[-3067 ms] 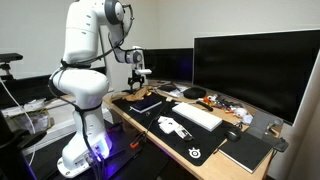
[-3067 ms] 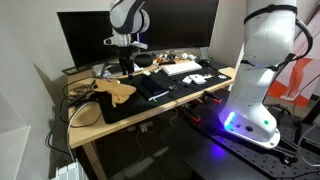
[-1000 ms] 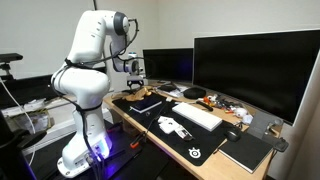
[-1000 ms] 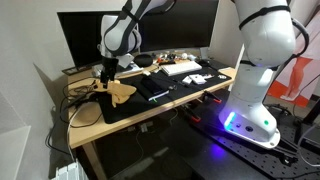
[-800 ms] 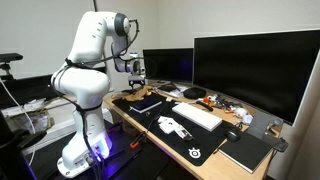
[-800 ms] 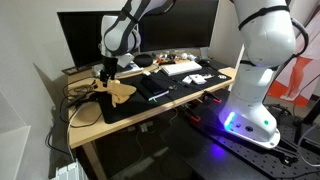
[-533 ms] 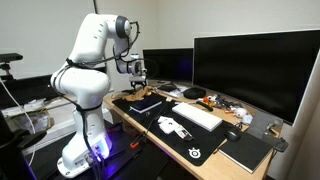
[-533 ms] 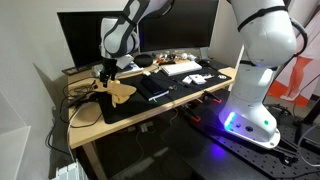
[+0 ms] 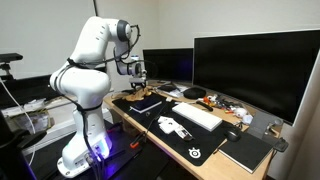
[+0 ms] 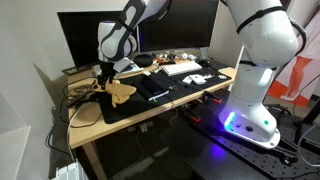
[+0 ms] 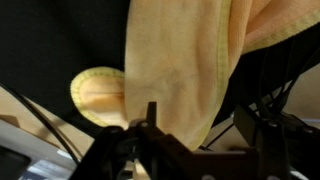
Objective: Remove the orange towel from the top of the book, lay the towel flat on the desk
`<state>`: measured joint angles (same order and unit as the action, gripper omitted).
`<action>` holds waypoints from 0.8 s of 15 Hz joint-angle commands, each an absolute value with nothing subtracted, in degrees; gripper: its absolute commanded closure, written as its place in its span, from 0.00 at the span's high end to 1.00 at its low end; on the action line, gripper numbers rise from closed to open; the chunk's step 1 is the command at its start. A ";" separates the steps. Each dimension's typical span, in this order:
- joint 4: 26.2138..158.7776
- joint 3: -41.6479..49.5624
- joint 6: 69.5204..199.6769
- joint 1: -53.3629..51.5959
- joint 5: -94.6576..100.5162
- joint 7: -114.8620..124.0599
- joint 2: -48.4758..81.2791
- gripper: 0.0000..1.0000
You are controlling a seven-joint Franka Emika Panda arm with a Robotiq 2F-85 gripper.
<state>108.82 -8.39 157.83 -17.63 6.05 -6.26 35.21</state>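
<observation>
A white robot arm bends over one end of the tabletop, near a corner strewn with loose cables. The claw hangs low above the orange towel, which lies crumpled on a black surface. In the wrist view, the claw's jaws stand spread on either side of a fold of the towel, apparently placed to pinch and lift it. The book lies just beside; whether the towel overlaps it is unclear.

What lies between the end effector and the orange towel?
Nothing; in the wrist view the orange towel lies directly before the end effector.
</observation>
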 commanded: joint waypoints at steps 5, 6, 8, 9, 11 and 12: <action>106.63 -7.65 155.32 -18.91 7.55 -4.16 35.92 0.17; 106.64 -7.74 155.17 -18.86 7.48 -4.23 35.89 0.11; 106.72 -7.77 155.01 -18.90 7.51 -4.30 35.88 0.00; 106.80 -7.70 154.91 -19.01 7.59 -4.24 35.91 0.00; 106.94 -7.73 154.72 -19.06 7.62 -4.28 35.90 0.00; 107.12 -7.77 154.68 -19.05 7.60 -4.30 35.78 0.00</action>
